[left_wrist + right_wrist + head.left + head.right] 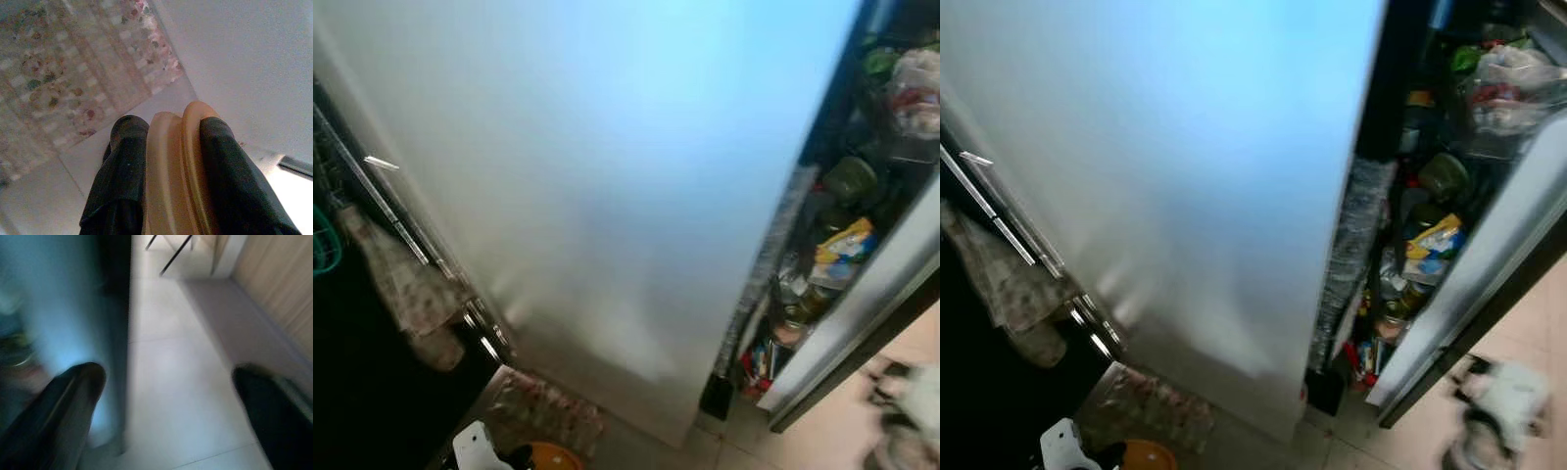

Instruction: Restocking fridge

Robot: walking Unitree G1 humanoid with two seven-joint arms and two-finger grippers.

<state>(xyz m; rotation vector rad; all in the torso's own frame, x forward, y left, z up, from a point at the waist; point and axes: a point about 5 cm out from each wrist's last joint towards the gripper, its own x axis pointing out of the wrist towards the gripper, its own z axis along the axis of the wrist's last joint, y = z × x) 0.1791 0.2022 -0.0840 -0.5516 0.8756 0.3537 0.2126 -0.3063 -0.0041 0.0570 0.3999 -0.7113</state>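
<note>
Left gripper [168,142] clamps an orange lid [178,166] beside the fridge [607,196]

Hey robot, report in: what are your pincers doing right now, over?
Left pincer shut on an orange lid-like disc, low by the floor. Right pincer open, empty. Fridge open on the right; smooth upright panel straight ahead.

We can't make out the blurred jumble of packets and jars on the open fridge shelves [842,245], and the tan ribbed round thing [178,176] is cut off by the edge
</note>
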